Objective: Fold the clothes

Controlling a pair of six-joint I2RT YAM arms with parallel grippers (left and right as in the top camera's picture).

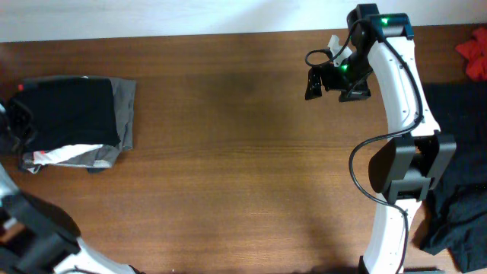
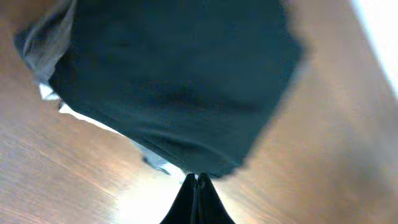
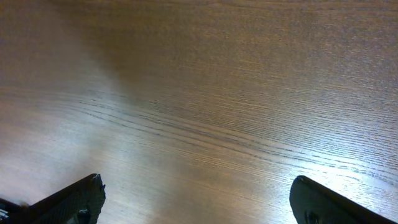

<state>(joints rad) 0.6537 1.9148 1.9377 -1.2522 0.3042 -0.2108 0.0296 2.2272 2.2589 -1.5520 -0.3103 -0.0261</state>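
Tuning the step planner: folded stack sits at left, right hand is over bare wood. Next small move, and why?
Probably swing the right hand toward the crumpled dark clothes at the table's right edge. It is open, holding nothing, over bare table, while the folded stack at left looks finished, so fetching the next garment seems the sensible step.

Wooden table (image 1: pixel 228 152); folded clothes stack (image 1: pixel 76 122) far-left.

Overhead: you get even, fairly bright light on the table (image 1: pixel 228 167), with a faint shadow at far centre. Left wrist: heavy blur, the dark garment (image 2: pixel 180 81) is smeared, and there is glare at the near edge. Right wrist: sharp grain, bright sheen at near right.
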